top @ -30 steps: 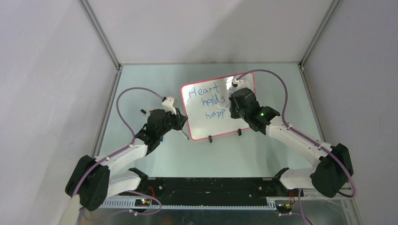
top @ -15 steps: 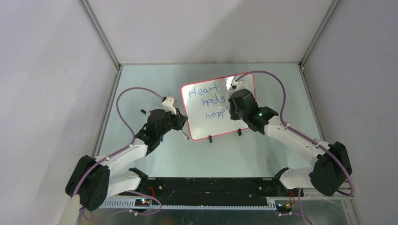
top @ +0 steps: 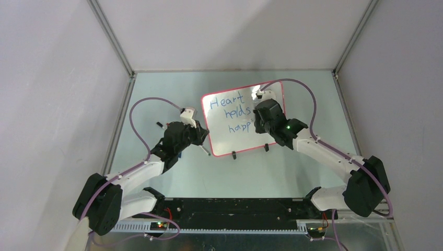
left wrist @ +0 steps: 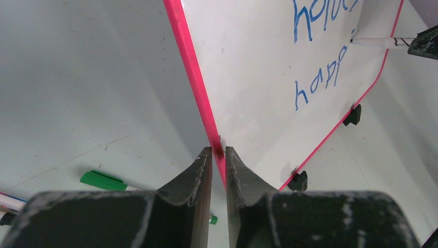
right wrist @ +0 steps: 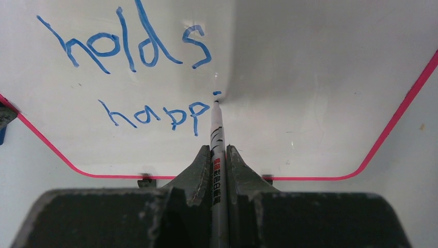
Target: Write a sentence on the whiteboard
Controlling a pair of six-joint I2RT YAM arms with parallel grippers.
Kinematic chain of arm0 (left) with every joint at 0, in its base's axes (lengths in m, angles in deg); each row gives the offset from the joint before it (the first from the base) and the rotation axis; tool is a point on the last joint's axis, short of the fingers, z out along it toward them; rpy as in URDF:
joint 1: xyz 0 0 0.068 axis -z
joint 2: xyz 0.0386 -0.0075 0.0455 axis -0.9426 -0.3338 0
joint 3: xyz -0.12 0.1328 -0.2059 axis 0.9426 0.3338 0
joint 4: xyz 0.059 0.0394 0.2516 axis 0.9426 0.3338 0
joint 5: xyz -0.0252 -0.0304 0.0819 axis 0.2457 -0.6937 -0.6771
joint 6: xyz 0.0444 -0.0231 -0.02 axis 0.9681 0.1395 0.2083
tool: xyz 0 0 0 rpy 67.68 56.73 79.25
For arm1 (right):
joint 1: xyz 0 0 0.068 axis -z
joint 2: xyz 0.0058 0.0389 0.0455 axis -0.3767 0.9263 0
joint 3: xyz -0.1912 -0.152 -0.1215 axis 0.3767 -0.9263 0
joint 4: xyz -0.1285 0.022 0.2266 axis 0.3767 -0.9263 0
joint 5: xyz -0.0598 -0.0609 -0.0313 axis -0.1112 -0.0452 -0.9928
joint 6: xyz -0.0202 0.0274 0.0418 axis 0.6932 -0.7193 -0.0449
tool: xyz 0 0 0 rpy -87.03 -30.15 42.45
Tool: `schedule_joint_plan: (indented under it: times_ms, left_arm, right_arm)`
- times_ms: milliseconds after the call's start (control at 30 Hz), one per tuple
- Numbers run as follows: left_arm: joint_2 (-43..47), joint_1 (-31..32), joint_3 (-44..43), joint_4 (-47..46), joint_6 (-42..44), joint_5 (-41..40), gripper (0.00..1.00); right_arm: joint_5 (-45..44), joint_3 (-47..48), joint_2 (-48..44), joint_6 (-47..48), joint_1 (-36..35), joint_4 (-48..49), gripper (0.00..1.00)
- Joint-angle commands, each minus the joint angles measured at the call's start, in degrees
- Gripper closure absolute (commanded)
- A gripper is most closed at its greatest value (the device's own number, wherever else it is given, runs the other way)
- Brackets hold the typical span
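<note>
The whiteboard (top: 232,140) stands on two black feet, white with a thin red frame. Its sentence (top: 234,113) in blue reads "Heart", "holds", "happ". In the right wrist view the writing (right wrist: 139,46) shows "holds" and "happ". My right gripper (right wrist: 219,151) is shut on a thin white marker (right wrist: 217,135), whose tip touches the board just under a fresh blue dot. My left gripper (left wrist: 218,153) is shut on the board's red left edge (left wrist: 192,77). From above, the left gripper (top: 201,134) sits at the board's left side and the right gripper (top: 257,116) is over its right half.
A green-capped marker (left wrist: 103,181) lies on the table left of the left gripper, with other pens (left wrist: 9,202) at the frame's edge. One pen (top: 204,150) lies near the board's lower left corner. Grey walls close in on three sides.
The right arm has shifted slightly down at the end of the third line. The left arm and the board have stayed still.
</note>
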Motion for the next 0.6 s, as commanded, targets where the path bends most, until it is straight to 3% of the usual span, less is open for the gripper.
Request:
schedule_joint_plan:
  times_ms: [0,567]
  left_arm:
    - [1.1,0.3,-0.6,-1.0,1.5,-0.7,0.8]
    - [1.0,0.3,-0.7,-1.1,1.5,-0.7,0.8]
  right_arm:
    - [-0.1,0.0,0.6,-0.2,0.2,2.3,1.0]
    - [-0.9,0.0,0.4,-0.7,0.3,0.1,1.0]
